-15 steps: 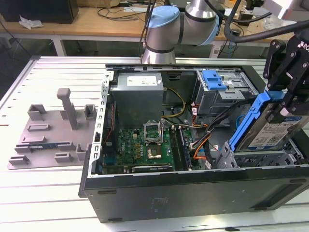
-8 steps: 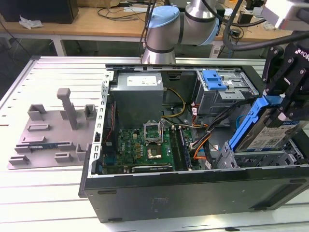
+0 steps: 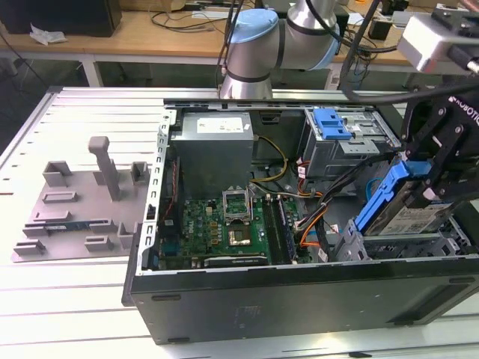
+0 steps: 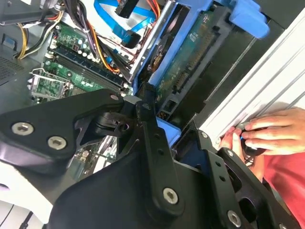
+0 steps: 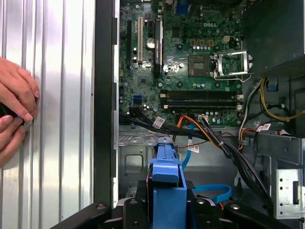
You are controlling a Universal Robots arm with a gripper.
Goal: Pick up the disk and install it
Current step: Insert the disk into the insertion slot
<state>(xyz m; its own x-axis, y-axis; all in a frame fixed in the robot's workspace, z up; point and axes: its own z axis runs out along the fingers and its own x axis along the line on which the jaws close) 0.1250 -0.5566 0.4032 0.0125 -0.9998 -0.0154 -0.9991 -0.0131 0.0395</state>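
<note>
The disk (image 3: 410, 215), silver with a printed label and a blue plastic frame, hangs tilted over the grey drive bay (image 3: 438, 243) at the corner of the open computer case on the exterior view's right. My gripper (image 3: 428, 185) is shut on it, one black finger on each side. In the second wrist view the disk (image 4: 193, 62) shows its green circuit-board underside between the black fingers (image 4: 151, 125). Seen in the first wrist view, the disk's blue frame edge (image 5: 167, 179) stands upright just above the gripper (image 5: 167, 207).
A blue latch with a grey metal cage (image 3: 333, 123) sits at the back of the case beside the power supply (image 3: 215, 146). The motherboard (image 3: 224, 224) and orange and black cables (image 3: 318, 217) lie beside the bay. A person's hands (image 5: 14, 109) rest on the ribbed table. A grey fixture plate (image 3: 75, 202) lies at the exterior view's left.
</note>
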